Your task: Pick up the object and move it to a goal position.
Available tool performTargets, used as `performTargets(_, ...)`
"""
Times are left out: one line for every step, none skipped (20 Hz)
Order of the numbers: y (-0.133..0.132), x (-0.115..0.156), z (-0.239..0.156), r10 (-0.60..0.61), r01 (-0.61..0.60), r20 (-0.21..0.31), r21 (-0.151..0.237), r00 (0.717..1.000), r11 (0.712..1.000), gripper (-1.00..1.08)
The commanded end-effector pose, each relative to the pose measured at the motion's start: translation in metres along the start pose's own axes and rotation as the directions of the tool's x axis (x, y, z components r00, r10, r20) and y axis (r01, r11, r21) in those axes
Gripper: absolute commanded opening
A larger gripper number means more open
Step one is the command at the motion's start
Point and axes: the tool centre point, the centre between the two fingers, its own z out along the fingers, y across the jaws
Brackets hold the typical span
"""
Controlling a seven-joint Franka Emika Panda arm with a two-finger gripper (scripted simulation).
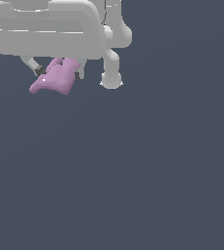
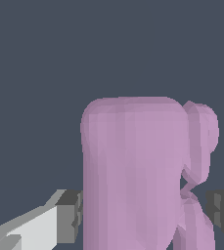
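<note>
Closest to the wrist camera, the pink-lilac object (image 2: 133, 171) fills the middle of the picture, a broad smooth lobe with a smaller rounded lump on one side, and a dark-padded fingertip shows at each flank of it. The end effector (image 1: 57, 74) is spread wide around the object, its fingers (image 1: 34, 65) pressed against either side, so the object hangs in the grip rather than lying on anything. In the exterior view the object (image 1: 55, 78) sits in the upper part of the exterior view's left, tilted, with one stubby protrusion pointing down toward the exterior view's left and its upper part tucked between the fingers. Just above it runs the wide white body of the hand (image 1: 45, 29), and beside that, toward the exterior view's right, a rounded white arm link (image 1: 112, 68) ends in a blunt knob. Behind everything lies a plain dark slate-blue ground (image 1: 143, 171).
</note>
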Motion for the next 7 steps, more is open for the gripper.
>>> performTargets(0.0008, 0.0017, -0.0033, 0.0, 0.0, 0.0, 0.0, 1.0, 1.0, -1.0)
performTargets(0.001, 0.0022, -0.0042, 0.0, 0.0, 0.0, 0.0, 1.0, 1.0, -1.0)
performTargets(0.0012, 0.0026, -0.0048, 0.0, 0.0, 0.0, 0.0, 1.0, 1.0, -1.0)
performTargets(0.0013, 0.0029, -0.0053, 0.0, 0.0, 0.0, 0.0, 1.0, 1.0, -1.0)
performTargets(0.0017, 0.0031, -0.0055, 0.0, 0.0, 0.0, 0.0, 1.0, 1.0, -1.0)
performTargets(0.0018, 0.0033, -0.0057, 0.0, 0.0, 0.0, 0.0, 1.0, 1.0, -1.0)
performTargets(0.0018, 0.0033, -0.0058, 0.0, 0.0, 0.0, 0.0, 1.0, 1.0, -1.0)
